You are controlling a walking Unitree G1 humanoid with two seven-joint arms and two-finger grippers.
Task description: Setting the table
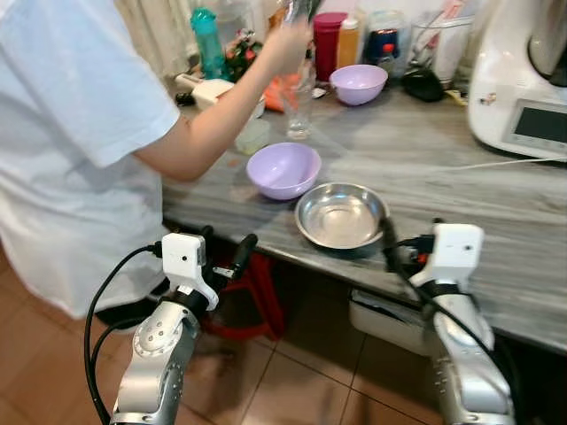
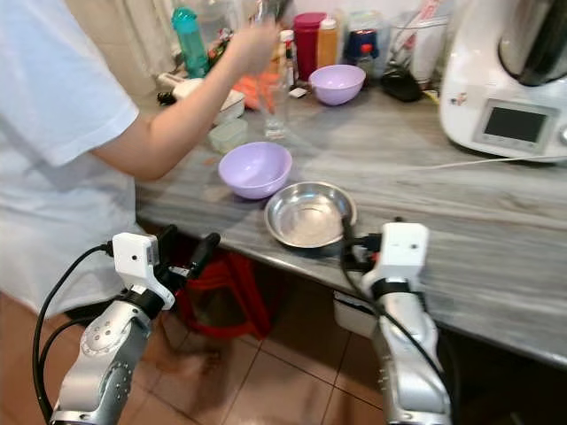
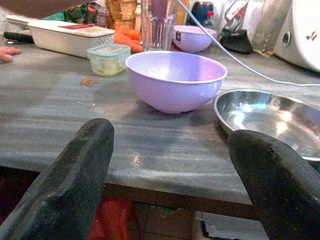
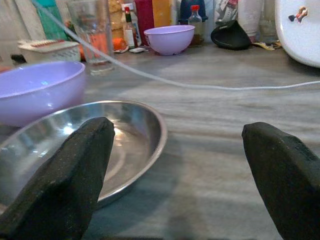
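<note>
The steel bowl is the landmark: it sits on the grey counter close to the near edge, empty and upright, and being round it has no long axis to line up with. The right gripper is just beside the bowl, at its near-right rim, with fingers spread wide and nothing between them; in the right wrist view one finger lies in front of the bowl's rim while the other stands off over bare counter to the bowl's right. So the bowl lies ahead of this gripper and a little to its left, at about finger height. The left gripper, also open and empty, hangs above the height of the counter top, to the left of the bowl and further from it; the nearer target for it is the purple bowl, which touches or nearly touches the steel bowl's far-left rim and shows straight ahead between its fingers in the left wrist view. By my judgement the right arm is the nearer one for the steel bowl, and a small shift leftward would bring the rim between its fingers. A person stands left of the steel bowl, reaching an arm across toward a glass well behind it; a second purple bowl sits further back still.
</note>
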